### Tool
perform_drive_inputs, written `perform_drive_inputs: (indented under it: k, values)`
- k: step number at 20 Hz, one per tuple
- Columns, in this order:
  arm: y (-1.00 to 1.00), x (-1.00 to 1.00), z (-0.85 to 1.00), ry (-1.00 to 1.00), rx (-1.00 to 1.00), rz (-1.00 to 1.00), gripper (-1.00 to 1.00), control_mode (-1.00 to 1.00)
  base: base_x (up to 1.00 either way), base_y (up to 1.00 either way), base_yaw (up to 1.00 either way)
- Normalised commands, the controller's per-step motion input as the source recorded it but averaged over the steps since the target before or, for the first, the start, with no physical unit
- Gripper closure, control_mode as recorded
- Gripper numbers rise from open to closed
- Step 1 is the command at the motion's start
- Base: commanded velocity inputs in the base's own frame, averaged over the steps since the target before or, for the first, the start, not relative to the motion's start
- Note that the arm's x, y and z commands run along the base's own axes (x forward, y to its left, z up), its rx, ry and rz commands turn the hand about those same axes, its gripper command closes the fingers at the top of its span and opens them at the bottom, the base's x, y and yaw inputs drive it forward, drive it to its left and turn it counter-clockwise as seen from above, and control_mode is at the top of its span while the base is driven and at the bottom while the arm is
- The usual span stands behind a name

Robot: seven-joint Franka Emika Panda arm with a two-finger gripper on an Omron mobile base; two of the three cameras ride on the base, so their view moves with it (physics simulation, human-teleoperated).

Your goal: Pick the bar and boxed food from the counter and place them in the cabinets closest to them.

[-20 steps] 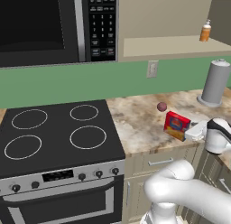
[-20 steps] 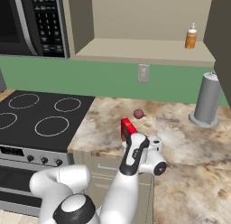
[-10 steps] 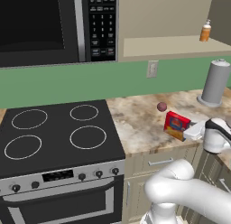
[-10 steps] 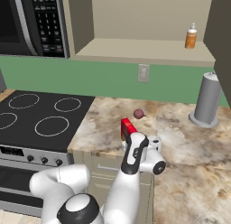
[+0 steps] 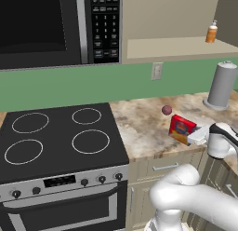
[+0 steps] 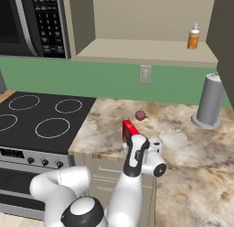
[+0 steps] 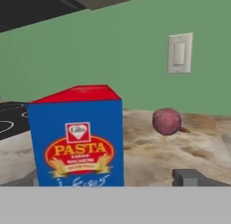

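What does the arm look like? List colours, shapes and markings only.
The arm is glossy white, built of thick rounded tube segments with bulbous joints. A dark grey cap sits on the base joint, and a black stripe runs along the wrist link. At the far end a white rounded hand carries the tool, whose small finger tips are dark grey and blocky. No cables or lettering show.

Even, flat rendered light, soft faint shadows, no glare or blur.

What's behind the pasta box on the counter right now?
Behind the boxed food, apart from it, a small dark-red ball lies on the counter; beyond that is the green wall with a light switch. The counter strip directly behind the box is covered.
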Motion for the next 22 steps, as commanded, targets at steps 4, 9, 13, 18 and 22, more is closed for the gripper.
perform_drive_inputs:
  k: [4, 9, 13, 18, 22]
  values:
    - [0.07, 0.1, -0.04, 0.0, 0.0, -0.01, -1.0, -1.0, 0.0, 0.0, 0.0]
    - [0.08, 0.11, -0.03, 0.01, 0.0, -0.01, -1.0, -1.0, 0.0, 0.0, 0.0]
    - [0.06, 0.08, 0.0, 0.0, 0.0, 0.0, -1.0, -1.0, 0.0, 0.0, 0.0]
    - [0.01, 0.01, 0.0, 0.0, 0.0, 0.0, -1.0, -1.0, 0.0, 0.0, 0.0]
    - [-0.04, 0.03, 0.0, 0.0, 0.01, 0.0, -1.0, -1.0, 0.0, 0.0, 0.0]
